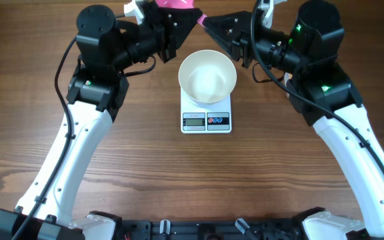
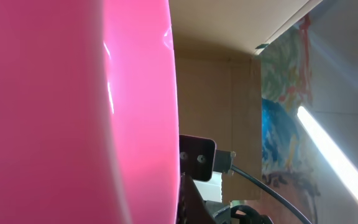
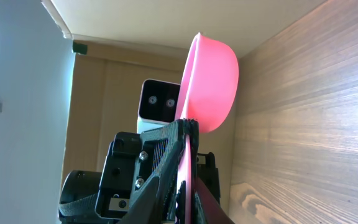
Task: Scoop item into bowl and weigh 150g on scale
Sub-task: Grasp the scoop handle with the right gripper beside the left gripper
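One pink scoop (image 3: 211,84) in left hand (image 3: 188,127)

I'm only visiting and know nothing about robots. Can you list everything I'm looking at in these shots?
bowl: one, white, sitting on the scale, looks empty
scale: one, white with a grey display, middle of the table
scoop: one, pink, beyond the bowl, between the two grippers
table: one, brown wood, under everything
picture: one, blue and green, blurred, on a wall in the left wrist view
left arm: one, white and black, left of the scale
right arm: one, white and black, right of the scale
left gripper: one, black, shut on the scoop
right gripper: one, black, part open around the scoop's thin handle
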Robot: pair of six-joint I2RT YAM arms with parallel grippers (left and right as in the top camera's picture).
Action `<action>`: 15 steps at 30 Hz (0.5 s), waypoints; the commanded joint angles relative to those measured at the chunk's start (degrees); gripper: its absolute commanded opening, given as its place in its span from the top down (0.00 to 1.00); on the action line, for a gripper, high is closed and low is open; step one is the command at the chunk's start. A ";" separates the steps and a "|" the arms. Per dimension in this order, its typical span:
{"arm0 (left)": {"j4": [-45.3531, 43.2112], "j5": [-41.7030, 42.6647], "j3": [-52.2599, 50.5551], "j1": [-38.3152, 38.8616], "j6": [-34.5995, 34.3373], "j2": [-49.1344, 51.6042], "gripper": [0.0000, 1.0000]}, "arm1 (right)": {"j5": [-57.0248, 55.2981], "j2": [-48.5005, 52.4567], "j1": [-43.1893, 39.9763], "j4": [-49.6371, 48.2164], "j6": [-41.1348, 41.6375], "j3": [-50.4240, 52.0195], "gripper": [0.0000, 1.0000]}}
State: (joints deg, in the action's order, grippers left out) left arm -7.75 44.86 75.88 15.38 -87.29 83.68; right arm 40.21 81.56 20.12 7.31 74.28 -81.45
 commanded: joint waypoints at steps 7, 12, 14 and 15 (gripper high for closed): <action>-0.11 1.29 0.31 0.17 1.40 -0.22 0.96 | -0.79 0.63 0.15 -0.35 -0.83 -0.07 0.86; -0.11 1.60 0.31 0.17 1.40 -0.22 0.96 | -0.79 0.63 0.15 -0.35 -0.81 -0.07 0.89; -0.11 1.62 0.31 0.17 1.40 -0.22 0.96 | -0.79 0.63 0.15 -0.35 -0.79 -0.07 0.91; -0.11 1.64 0.31 0.17 1.38 -0.22 0.96 | -0.79 0.63 0.15 -0.35 -0.83 -0.07 0.92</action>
State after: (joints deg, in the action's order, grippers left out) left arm -7.77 44.84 75.88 15.38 -87.29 83.68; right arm 40.21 81.76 20.12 7.44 74.30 -81.45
